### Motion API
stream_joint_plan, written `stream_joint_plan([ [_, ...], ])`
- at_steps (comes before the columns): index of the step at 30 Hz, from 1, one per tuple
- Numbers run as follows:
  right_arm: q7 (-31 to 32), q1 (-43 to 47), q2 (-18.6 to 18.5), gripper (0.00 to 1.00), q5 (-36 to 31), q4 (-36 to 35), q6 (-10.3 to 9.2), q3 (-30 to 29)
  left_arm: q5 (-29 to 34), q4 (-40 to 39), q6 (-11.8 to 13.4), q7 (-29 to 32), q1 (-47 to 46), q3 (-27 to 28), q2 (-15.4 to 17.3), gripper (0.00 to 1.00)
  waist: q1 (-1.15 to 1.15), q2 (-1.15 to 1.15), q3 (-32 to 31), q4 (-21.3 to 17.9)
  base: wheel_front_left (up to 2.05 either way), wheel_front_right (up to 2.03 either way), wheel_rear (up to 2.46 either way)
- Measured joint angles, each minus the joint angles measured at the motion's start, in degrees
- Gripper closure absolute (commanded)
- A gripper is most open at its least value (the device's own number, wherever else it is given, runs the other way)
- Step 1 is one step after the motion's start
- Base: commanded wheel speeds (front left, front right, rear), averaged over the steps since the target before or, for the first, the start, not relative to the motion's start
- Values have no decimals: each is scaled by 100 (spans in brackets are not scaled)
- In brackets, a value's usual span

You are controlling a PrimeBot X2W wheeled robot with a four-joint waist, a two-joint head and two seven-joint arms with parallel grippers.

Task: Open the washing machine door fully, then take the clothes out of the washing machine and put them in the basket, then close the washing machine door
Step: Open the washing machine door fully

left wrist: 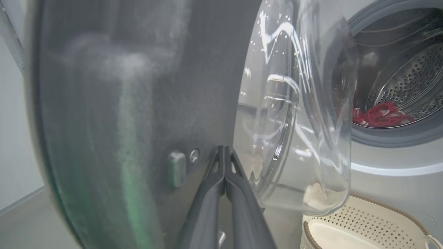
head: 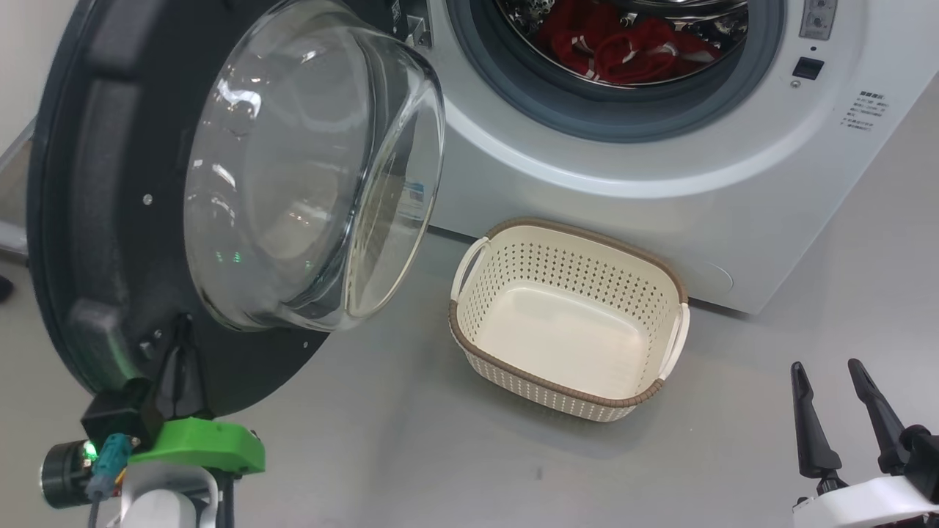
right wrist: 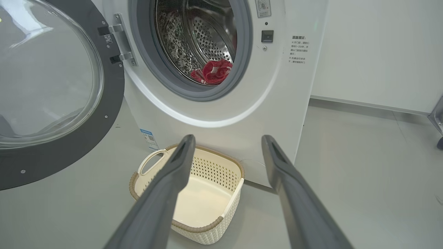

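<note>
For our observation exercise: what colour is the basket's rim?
Brown, on the cream basket; best in the head view.

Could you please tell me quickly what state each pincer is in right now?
Left pincer: closed, empty, tips at the washing machine door.
Right pincer: open, holding nothing.

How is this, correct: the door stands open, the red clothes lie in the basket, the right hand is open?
No: the red clothes lie in the washing machine, as the right wrist view shows. The door stands open, the right hand is open.
</note>
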Motion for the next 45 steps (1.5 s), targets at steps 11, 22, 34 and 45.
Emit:
stream_joint_plan([
  [11,0,-109,-62,0,0,-14,0,43,229,327,0,-43,-349,749,-12,100,0,0,148,-115,0,0,0],
  [22,0,-158,-143,0,9,-20,0,37,311,711,1,-49,-747,1394,-24,100,0,0,291,-202,0,0,0],
  [34,0,-221,-174,0,18,-22,0,54,468,1000,1,-51,-881,1601,40,100,0,0,339,-261,0,0,0],
  [45,0,-250,-187,0,24,-22,0,47,554,845,4,-63,-784,1349,5,100,0,0,364,-283,0,0,0],
])
